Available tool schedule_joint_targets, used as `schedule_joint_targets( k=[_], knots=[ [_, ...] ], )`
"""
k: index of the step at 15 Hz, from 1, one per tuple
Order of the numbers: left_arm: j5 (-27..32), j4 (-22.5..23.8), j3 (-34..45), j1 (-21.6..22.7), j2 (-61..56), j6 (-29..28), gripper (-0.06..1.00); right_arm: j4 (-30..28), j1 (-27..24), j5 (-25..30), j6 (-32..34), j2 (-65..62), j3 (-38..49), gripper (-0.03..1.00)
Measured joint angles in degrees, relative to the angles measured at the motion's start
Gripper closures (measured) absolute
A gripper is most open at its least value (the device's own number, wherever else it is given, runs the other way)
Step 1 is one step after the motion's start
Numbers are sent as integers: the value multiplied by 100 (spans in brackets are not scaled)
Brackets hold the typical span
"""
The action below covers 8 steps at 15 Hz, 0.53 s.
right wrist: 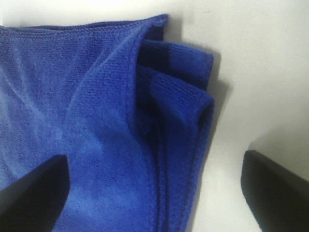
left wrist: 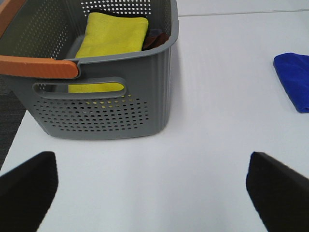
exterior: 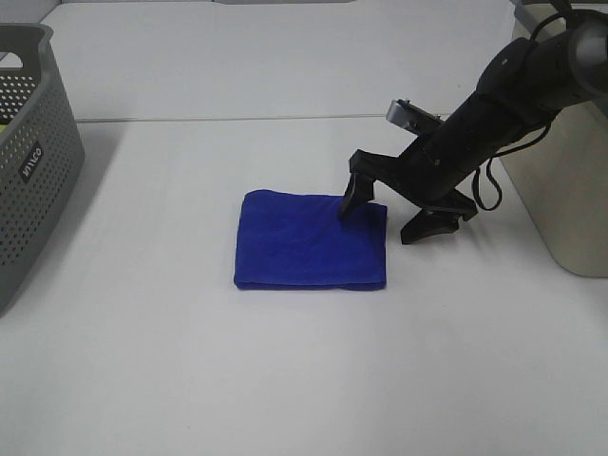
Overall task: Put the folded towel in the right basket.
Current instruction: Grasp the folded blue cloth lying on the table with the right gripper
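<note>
Towel point(exterior: 312, 249) edge sits inside the wide right pincer point(exterior: 380, 224)

Towel, blue and folded to a near square, lies flat in the middle of the white surface point(exterior: 285, 380), its slightly longer side running left to right. Its stacked, layered edge faces right, toward the right basket point(exterior: 570, 209), which stands at the far right of the surface, well apart from the cloth. The right pincer is spread wide across that same edge: one finger point(exterior: 351, 197) is down over the cloth near its far right corner, and the other finger point(exterior: 427, 226) is over bare surface just beside it. Nothing is gripped yet. The layers lie between the fingers, so closing looks like the next step, followed by a lift and a carry to the right. The stack may fan open if only the upper layers are caught. The left pincer point(left wrist: 154, 193) hangs wide and empty near the left basket point(left wrist: 120, 96), which holds a yellow cloth point(left wrist: 113, 36); the right arm is clearly the nearer one.
</note>
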Motion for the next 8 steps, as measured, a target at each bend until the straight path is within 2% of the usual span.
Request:
schedule_joint_targets(
  k=[2, 4, 5, 8],
  knots=[
    [0, 0, 0, 0, 0, 0, -4, 286, 0, -11, 0, 86, -23, 6],
    [0, 0, 0, 0, 0, 0, -4, 808, 40, 0, 0, 269, -74, 13],
    [0, 0, 0, 0, 0, 0, -4, 1026, 120, -11, -11, 350, -86, 20],
    [0, 0, 0, 0, 0, 0, -4, 1484, 590, -241, -11, 527, -86, 56]
  ],
)
